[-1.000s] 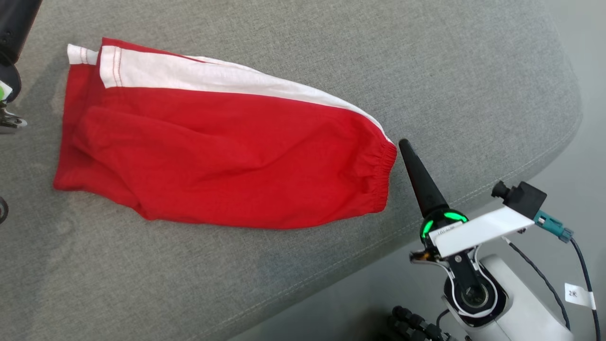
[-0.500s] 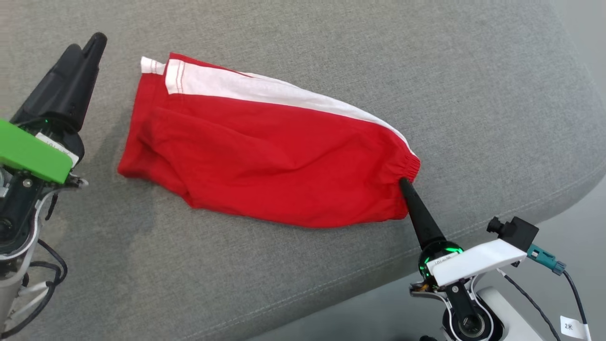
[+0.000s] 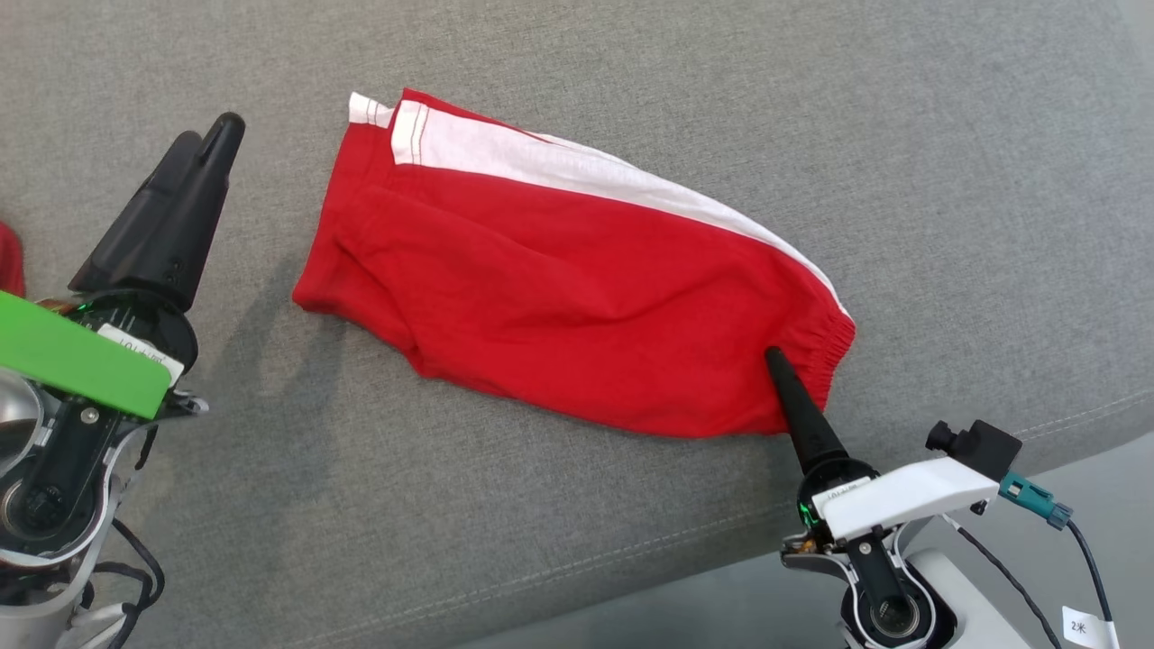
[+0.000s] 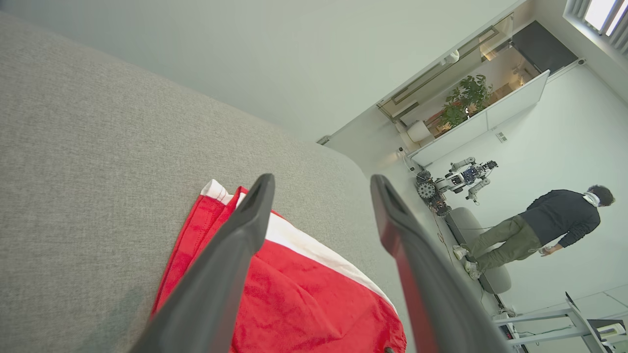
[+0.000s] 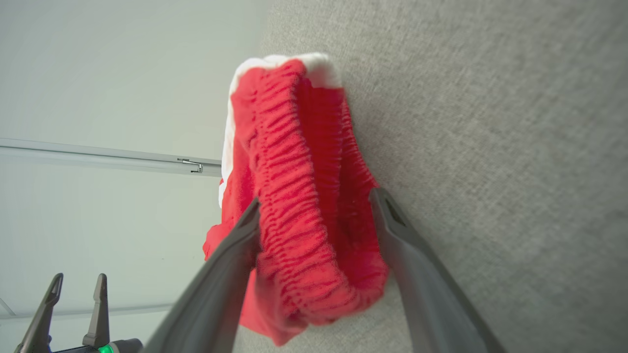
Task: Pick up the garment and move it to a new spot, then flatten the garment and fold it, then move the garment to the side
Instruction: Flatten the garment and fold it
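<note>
The soft, light garment [image 3: 577, 288] will likely sag; take its elastic waistband [image 3: 831, 347] at the right. The right gripper [image 5: 316, 198] straddles it unclenched; the left gripper [image 3: 209, 131] is released and empty.

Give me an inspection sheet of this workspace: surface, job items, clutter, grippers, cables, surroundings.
Surface: grey fabric cushion, stitched seam near its front edge.
Job's things: red shorts with white side stripe, lying lightly wrinkled.
Clutter: red scrap at head view's left edge, unidentifiable.
Grippers: left gripper jaws open, beside the leg end, apart; right gripper jaws open astride the elastic waistband.
Cables: teal plug on a black lead at right wrist.
Surroundings: person, another robot, plant.
</note>
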You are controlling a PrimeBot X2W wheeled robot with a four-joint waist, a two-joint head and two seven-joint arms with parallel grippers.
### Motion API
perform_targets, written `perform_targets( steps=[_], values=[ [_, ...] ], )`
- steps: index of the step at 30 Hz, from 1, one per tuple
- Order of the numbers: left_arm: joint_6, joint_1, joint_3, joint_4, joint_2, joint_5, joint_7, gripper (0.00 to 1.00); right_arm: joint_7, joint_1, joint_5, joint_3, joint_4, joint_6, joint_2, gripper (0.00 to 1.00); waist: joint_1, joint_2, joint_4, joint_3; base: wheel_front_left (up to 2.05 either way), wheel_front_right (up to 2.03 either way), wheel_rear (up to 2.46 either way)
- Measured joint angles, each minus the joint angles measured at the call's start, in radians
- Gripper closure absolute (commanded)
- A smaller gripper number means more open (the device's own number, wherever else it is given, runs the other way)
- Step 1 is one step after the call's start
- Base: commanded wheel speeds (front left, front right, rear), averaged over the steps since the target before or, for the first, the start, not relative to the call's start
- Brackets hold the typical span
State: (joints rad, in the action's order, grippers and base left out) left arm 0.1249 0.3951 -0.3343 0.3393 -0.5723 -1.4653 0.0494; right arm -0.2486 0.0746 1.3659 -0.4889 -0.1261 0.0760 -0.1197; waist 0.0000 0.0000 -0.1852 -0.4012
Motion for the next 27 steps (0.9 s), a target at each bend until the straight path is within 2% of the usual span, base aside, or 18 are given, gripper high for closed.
perform_targets(
  steps=[6, 13, 20, 27],
  values=[
    [0.000, -0.073, 0.037, 0.012, -0.012, 0.001, -0.033, 0.00, 0.000, -0.001, 0.010, 0.000, 0.001, 0.002, 0.001, 0.00, 0.0000, 0.0000, 0.011, -0.010, 0.00, 0.00, 0.00],
    [0.000, -0.144, 0.077, 0.056, -0.020, 0.000, -0.052, 0.00, 0.000, -0.041, 0.016, -0.001, 0.023, 0.003, -0.007, 0.00, 0.0000, 0.0000, -0.025, -0.009, 0.00, 0.00, 0.00],
    [0.000, -0.155, 0.074, 0.095, -0.020, 0.000, -0.050, 0.00, 0.000, -0.037, 0.021, 0.001, 0.019, 0.003, 0.001, 0.00, 0.0000, 0.0000, -0.033, -0.025, 0.00, 0.00, 0.00],
    [0.000, -0.155, 0.061, 0.109, -0.019, 0.001, -0.041, 0.00, 0.012, 0.049, 0.047, 0.006, -0.004, 0.007, 0.028, 0.00, 0.0000, 0.0000, -0.009, -0.030, 0.00, 0.00, 0.00]
  ],
)
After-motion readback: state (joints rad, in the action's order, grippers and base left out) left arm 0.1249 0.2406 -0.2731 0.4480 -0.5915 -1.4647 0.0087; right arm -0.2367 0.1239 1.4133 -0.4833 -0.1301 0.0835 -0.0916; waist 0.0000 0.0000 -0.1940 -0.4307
